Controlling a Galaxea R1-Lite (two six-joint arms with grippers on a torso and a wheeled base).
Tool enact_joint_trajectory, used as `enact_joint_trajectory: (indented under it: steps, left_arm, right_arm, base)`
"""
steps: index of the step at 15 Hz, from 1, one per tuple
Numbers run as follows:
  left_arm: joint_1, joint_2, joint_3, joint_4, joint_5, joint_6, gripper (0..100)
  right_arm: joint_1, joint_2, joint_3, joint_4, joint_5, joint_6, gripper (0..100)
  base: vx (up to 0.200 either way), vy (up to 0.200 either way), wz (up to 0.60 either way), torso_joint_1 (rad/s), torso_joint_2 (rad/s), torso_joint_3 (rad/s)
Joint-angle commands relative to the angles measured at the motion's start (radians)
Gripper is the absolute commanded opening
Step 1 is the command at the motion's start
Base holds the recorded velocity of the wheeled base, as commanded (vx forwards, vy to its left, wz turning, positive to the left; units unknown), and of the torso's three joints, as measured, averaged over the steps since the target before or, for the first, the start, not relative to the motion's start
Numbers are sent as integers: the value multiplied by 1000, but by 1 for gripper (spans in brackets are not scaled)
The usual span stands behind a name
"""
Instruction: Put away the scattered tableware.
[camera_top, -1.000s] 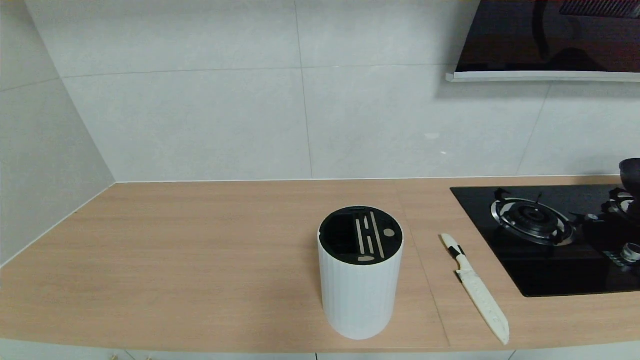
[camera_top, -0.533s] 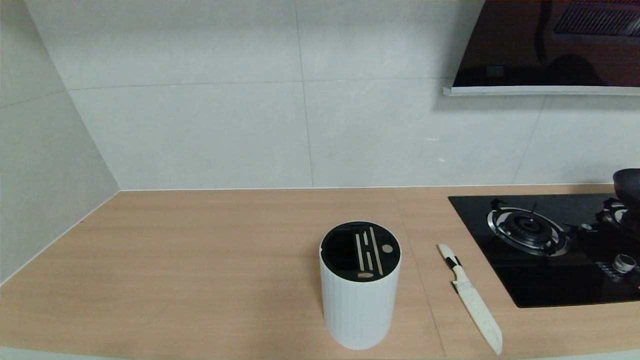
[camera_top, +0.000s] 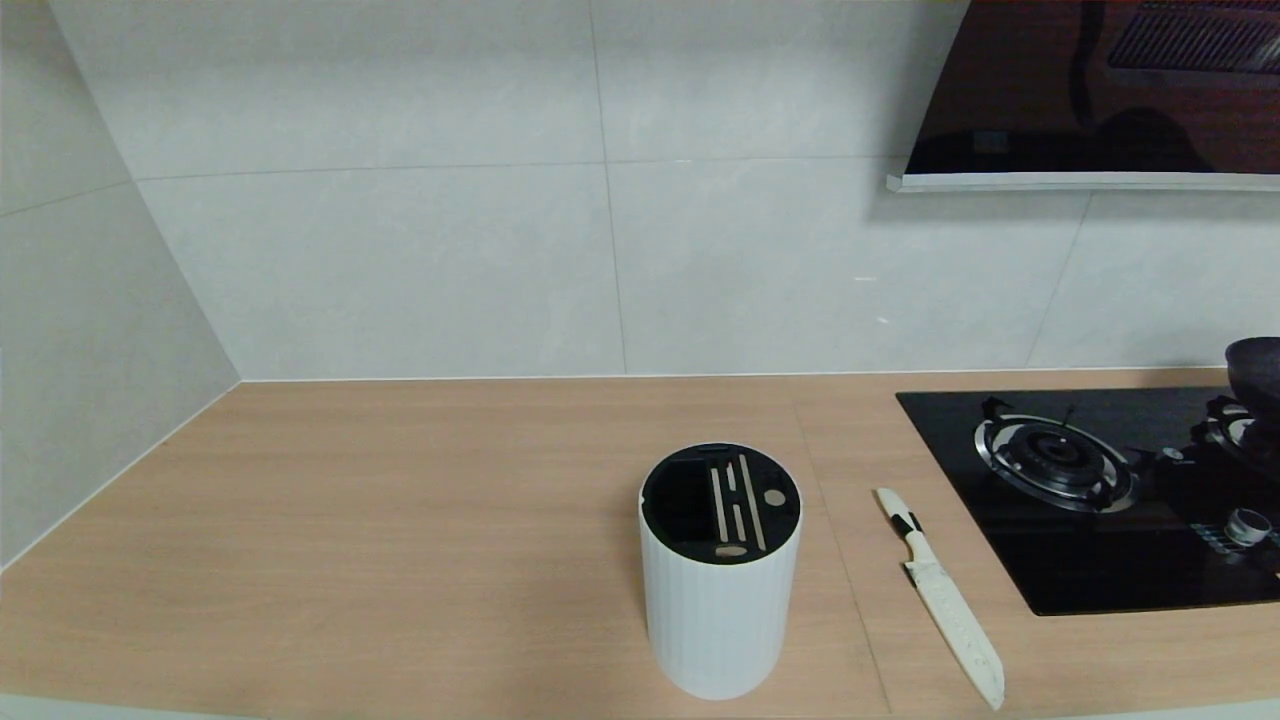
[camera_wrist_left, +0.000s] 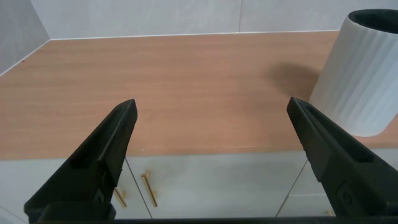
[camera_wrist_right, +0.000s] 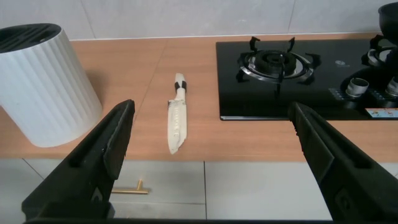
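Observation:
A white ribbed knife holder (camera_top: 720, 575) with a black slotted top stands near the front edge of the wooden counter (camera_top: 400, 500); it also shows as the holder (camera_wrist_left: 364, 74) and the holder (camera_wrist_right: 43, 84) in the wrist views. A white knife (camera_top: 940, 598) with a black band on its handle lies flat to the holder's right, blade toward the front edge; the right wrist view has the knife (camera_wrist_right: 177, 115). My left gripper (camera_wrist_left: 211, 109) hangs open in front of the counter edge, left of the holder. My right gripper (camera_wrist_right: 211, 109) is open too, in front of the edge near the knife.
A black gas hob (camera_top: 1090, 480) with burners sits at the right, a dark pot (camera_top: 1255, 365) on its far burner. A range hood (camera_top: 1090, 90) hangs above. Tiled walls close the back and left. Cabinet fronts with brass handles (camera_wrist_left: 149, 190) lie below the counter.
The head camera tilted upward between one second and half a second ago, so everything sits lower in view. Holder and knife keep their places on the counter.

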Motion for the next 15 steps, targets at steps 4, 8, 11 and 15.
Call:
enact_joint_trajectory:
  steps: [4,8,11,15]
  left_arm:
    - [0,0,0,0,1,0,100]
    - [0,0,0,0,-1,2,100]
    - [0,0,0,0,-1,2,100]
    - [0,0,-2,0,-1,2,100]
  right_arm:
    - [1,1,0,1,-7,-3,100]
    - [4,50,-91,-77,29,7,100]
    - [15,219,-121,-64,135,7,100]
    - [18,521,-199,-68,155,7,100]
  base:
    - [0,0,0,0,0,0]
    - [0,0,0,0,0,0]
    - [0,0,0,0,0,0]
    - [0,0,0,0,0,0]
